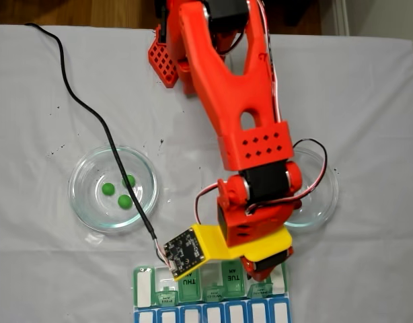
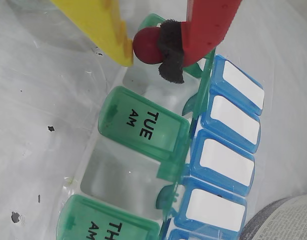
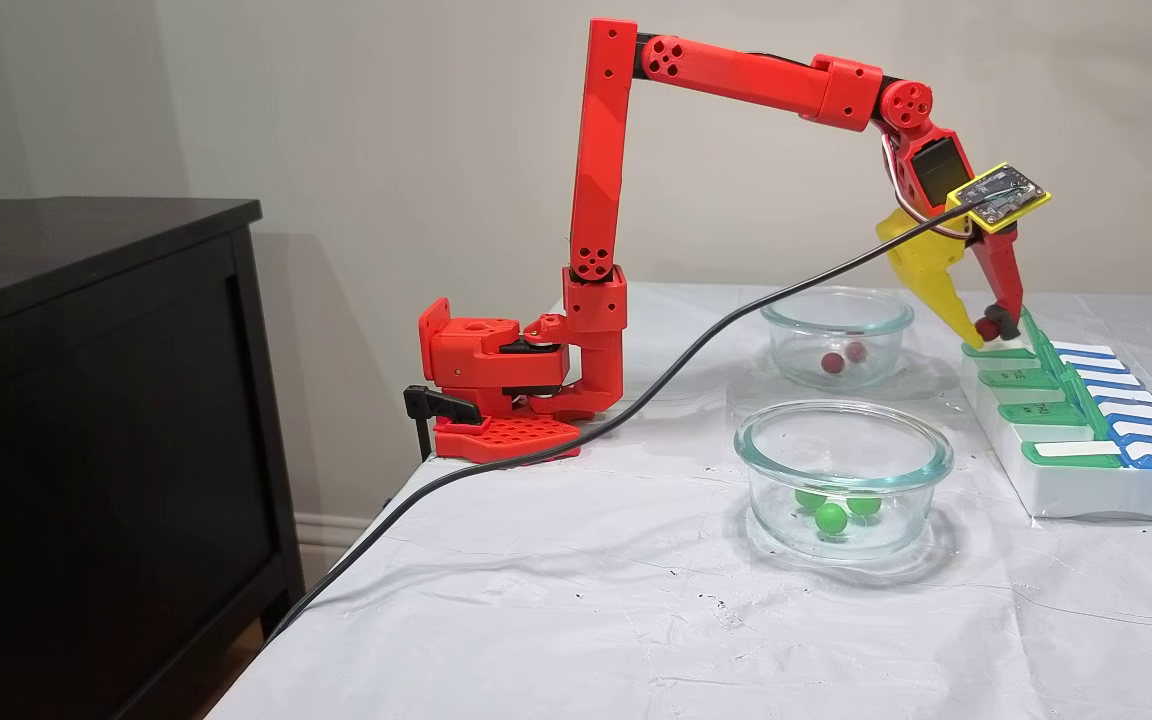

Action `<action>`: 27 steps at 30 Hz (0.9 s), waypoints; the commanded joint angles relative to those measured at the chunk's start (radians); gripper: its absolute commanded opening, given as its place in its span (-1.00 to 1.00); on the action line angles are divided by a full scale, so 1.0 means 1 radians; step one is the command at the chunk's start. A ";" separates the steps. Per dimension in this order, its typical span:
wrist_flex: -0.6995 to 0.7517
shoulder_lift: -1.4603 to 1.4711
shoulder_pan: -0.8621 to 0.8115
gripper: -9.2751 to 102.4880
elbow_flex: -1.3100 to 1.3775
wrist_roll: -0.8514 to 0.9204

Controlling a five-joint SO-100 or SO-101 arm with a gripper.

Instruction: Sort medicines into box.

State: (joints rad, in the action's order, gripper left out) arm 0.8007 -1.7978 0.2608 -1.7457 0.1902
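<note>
At the top of the wrist view, nearest the lens, the gripper (image 2: 146,47) is clenched on a dark red ball (image 2: 147,45), pinched between the yellow finger (image 2: 101,25) and the padded red finger (image 2: 206,25). Right below it sits an open compartment (image 2: 158,82) of the pill organiser (image 2: 143,125), and the ball hangs just above that opening, not yet let go.

Further down that frame a shut green lid reads "TUE AM", then comes another open compartment that looks empty, then a lid at the lower edge showing "TH" and "AM". A row of blue compartments with blank white labels (image 2: 228,160) runs along the right.

In a fixed view from above, "THU" and "TUE" can be read on the organiser at the bottom edge.

Farther off, in a fixed view from the side, the near glass dish (image 3: 843,470) holds three green balls (image 3: 831,517) and the far dish (image 3: 836,330) two red ones (image 3: 833,363). By my reckoning the sorting has barely begun: one ball is about to drop and five wait.
</note>
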 commanded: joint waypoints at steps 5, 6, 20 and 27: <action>-0.032 -0.067 0.026 -0.83 -0.005 0.000; -0.044 -0.064 0.026 -0.83 -0.008 0.000; -0.155 0.020 0.000 -0.83 0.009 0.018; -0.166 0.058 -0.014 -0.70 0.029 0.034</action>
State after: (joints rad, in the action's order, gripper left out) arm 0.6473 -1.7227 0.2546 -1.7810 0.1979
